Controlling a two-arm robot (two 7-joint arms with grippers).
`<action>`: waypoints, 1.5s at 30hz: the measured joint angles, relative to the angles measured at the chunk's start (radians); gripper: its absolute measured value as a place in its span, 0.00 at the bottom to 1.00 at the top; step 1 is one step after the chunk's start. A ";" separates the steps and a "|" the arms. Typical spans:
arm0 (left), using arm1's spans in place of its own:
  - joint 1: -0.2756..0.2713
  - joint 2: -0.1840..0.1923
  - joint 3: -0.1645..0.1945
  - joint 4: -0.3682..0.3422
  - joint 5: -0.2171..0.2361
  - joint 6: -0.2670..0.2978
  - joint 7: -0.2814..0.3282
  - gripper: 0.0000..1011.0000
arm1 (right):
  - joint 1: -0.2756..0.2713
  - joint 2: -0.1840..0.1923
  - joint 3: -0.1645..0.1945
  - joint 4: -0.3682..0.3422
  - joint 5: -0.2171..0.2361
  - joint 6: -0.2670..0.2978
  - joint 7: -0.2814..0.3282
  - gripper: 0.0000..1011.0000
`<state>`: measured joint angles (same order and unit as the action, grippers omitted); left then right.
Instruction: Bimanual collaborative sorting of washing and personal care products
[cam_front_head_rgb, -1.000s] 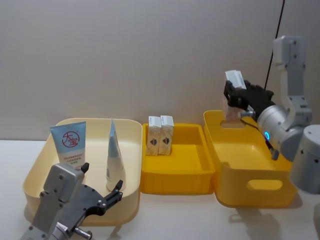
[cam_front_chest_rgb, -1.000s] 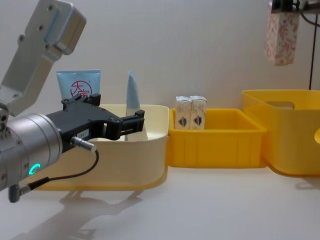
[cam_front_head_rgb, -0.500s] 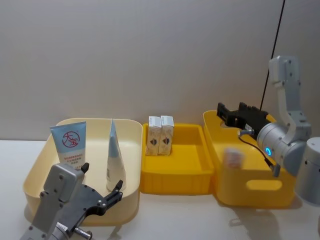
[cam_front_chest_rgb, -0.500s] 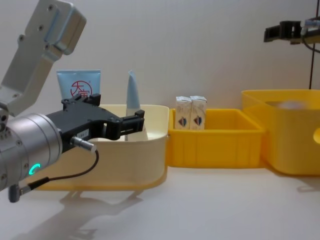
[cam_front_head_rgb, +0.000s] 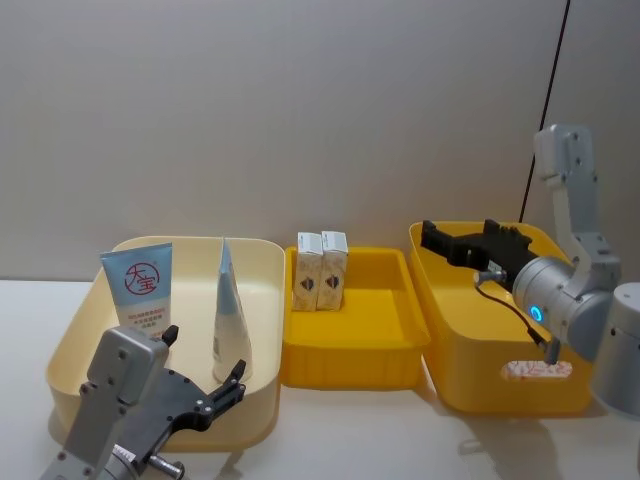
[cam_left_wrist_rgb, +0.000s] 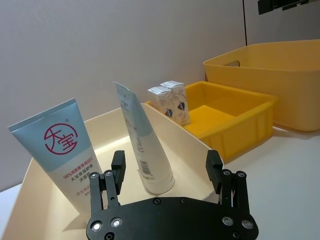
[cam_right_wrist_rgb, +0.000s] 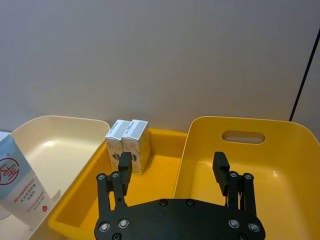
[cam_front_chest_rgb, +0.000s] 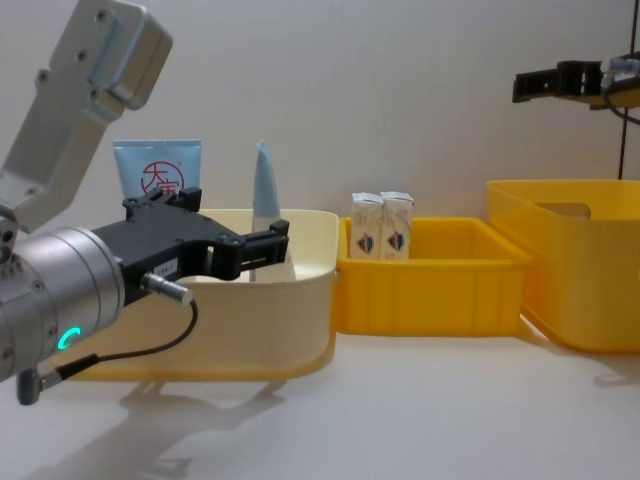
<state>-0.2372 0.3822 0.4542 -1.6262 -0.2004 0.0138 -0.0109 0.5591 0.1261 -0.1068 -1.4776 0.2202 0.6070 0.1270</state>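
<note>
- Cartons (cam_front_head_rgb: 321, 272) stood upright as a touching pair at the back left corner of the shallow yellow tray (cam_front_head_rgb: 380, 312). A third carton (cam_front_head_rgb: 537, 370) lay low in the deep yellow bin (cam_front_head_rgb: 470, 340), glimpsed through the slot in its near wall.
- Tubes (cam_front_head_rgb: 140, 288) stood on their caps in the cream bin (cam_front_head_rgb: 75, 340). One faced front, and the edge-on tube (cam_front_head_rgb: 228, 318) was near it but apart.
- Right gripper (cam_front_head_rgb: 458, 242) hung above the deep yellow bin, toward its left rim, with fingers spread and nothing between them.
- Left gripper (cam_front_head_rgb: 205, 352) hovered at the cream bin's near wall, likewise spread and empty, pointing toward the edge-on tube.
- Step in hand, as I judged it, was the right arm releasing a carton into the deep yellow bin.
  - To take another carton from the tray, it would need to clear the bin's rim and keep its fingers wide.
  - It should come down over one carton's front and back faces — the pair touched, so a finger pushed between them would likely topple one.
- For the left arm, the tubes looked tippy on their small caps. A gentle pinch around the middle of the flat body seemed safest.
- Count: two tubes, three cartons, three containers, two grippers.
</note>
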 joint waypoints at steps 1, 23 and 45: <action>0.000 0.000 0.000 0.000 0.000 0.000 0.000 0.99 | 0.000 0.000 0.000 0.000 0.000 0.001 0.001 0.99; -0.084 0.009 -0.018 -0.064 -0.024 0.107 -0.072 0.99 | -0.004 0.002 0.002 0.003 0.004 0.007 0.008 0.99; -0.196 -0.062 -0.024 0.098 -0.068 0.155 -0.148 0.99 | -0.004 0.002 0.002 0.003 0.004 0.008 0.009 0.99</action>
<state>-0.4327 0.3201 0.4305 -1.5286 -0.2684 0.1690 -0.1587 0.5550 0.1277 -0.1053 -1.4747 0.2246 0.6148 0.1358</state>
